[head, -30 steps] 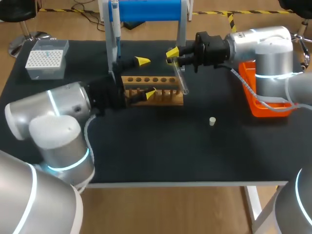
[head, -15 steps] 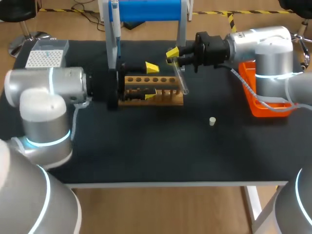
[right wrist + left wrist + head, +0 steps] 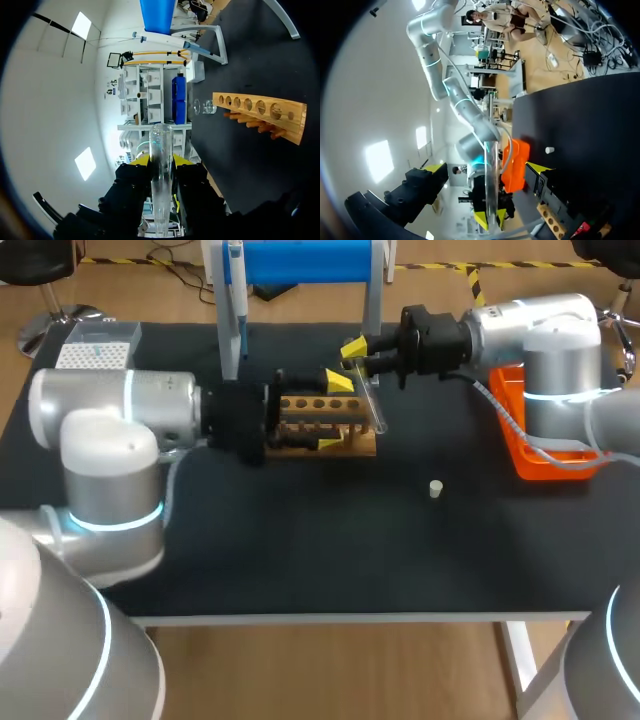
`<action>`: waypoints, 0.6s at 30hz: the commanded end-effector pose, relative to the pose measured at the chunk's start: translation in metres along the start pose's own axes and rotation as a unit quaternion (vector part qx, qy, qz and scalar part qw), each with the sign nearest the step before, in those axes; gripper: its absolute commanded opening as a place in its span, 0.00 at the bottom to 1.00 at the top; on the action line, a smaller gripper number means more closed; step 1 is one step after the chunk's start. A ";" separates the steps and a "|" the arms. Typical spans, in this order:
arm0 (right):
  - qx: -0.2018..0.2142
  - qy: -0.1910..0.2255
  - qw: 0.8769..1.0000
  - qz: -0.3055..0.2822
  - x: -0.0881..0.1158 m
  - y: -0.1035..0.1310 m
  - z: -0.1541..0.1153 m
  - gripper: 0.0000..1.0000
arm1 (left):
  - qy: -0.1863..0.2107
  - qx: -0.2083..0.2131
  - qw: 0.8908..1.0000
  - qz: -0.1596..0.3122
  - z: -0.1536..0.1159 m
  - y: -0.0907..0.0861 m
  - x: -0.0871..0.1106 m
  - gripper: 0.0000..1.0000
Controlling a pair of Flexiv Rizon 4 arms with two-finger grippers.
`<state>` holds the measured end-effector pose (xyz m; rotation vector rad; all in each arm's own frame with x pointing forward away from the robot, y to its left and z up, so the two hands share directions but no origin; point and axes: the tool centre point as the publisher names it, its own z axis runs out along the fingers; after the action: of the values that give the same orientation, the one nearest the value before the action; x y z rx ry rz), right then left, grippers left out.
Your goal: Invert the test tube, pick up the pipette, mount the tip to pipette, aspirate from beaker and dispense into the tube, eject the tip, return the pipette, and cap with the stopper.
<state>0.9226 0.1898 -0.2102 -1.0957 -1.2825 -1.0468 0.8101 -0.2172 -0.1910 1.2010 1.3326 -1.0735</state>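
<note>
With the right gripper (image 3: 352, 356) fingers clamped on the tilted test tube (image 3: 371, 402) over the wooden rack (image 3: 300, 404), the left gripper (image 3: 335, 412) — fingers wide, just short of it — should close squarely on bare glass before any release.

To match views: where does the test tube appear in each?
Head view: test tube held by the right gripper, at the wooden rack's end.
Left wrist view: test tube ahead of the open left gripper, wooden rack beside.
Right wrist view: test tube between its fingers, wooden rack ahead.
Shared landmark: the wooden rack.
</note>
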 end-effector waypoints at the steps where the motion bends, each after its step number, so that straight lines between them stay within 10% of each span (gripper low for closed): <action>1: 0.000 -0.002 1.000 0.000 0.001 -0.001 -0.001 0.00 | -0.021 -0.033 0.999 0.018 0.018 -0.002 0.007 1.00; 18: 0.000 -0.002 1.000 0.000 0.001 -0.001 -0.001 0.00 | -0.007 -0.030 0.999 0.020 0.041 -0.002 0.000 1.00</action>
<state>0.9226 0.1899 -0.2102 -1.0957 -1.2823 -1.0469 0.8101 -0.2549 -0.1964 1.1620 1.3092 -1.0059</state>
